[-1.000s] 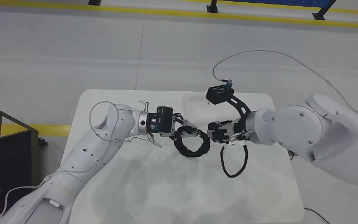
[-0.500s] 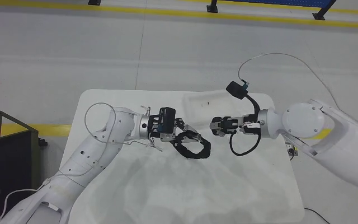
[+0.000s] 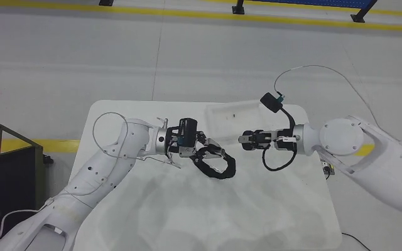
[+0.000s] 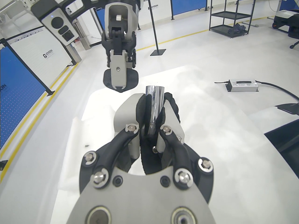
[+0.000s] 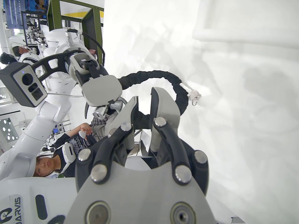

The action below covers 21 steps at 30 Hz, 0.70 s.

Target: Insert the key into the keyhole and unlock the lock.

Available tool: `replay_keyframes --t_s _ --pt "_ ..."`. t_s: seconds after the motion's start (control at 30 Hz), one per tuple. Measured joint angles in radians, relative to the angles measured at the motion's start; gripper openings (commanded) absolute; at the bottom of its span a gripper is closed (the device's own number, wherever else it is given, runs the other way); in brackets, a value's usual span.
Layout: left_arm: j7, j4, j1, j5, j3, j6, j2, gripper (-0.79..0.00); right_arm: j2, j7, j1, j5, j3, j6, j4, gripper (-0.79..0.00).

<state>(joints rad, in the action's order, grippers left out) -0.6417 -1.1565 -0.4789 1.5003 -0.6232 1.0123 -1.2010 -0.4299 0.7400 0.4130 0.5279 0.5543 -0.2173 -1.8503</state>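
Observation:
My left gripper (image 3: 212, 152) is shut on the lock's shiny metal cylinder (image 4: 154, 108), held above the middle of the table. The lock's black sheathed cable (image 3: 220, 170) curls under it in an open loop. The key lies loose on the table by the cable. My right gripper (image 3: 242, 139) faces the cylinder's open end from a short gap to the right, and the left wrist view shows that gripper (image 4: 120, 87) just beyond the cylinder's tip. Its fingers (image 5: 161, 103) stand apart with nothing held between them. The key's blade is in view.
The white table (image 3: 188, 213) carries a shallow white tray (image 3: 232, 116) at its far edge behind the grippers, with a small dark speck in it. A grey power box (image 4: 243, 85) lies on the floor past the table.
My right gripper has pulled back to the right, away from the lock it was touching a second ago, and its wrist has turned. The left gripper and the lock shifted slightly.

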Motion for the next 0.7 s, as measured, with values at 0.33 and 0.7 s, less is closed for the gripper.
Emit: replay_keyframes --t_s 0.33,0.7 --pt "0.013 -0.005 -0.014 -0.063 -0.057 0.000 0.061 -0.785 -0.002 0.063 0.038 -0.116 0.022 0.031 -0.020 -0.613" --pt "0.069 -0.108 -0.023 -0.193 -0.118 0.000 0.216 -0.785 -0.051 0.068 0.099 -0.236 -0.033 0.000 -0.038 -0.582"
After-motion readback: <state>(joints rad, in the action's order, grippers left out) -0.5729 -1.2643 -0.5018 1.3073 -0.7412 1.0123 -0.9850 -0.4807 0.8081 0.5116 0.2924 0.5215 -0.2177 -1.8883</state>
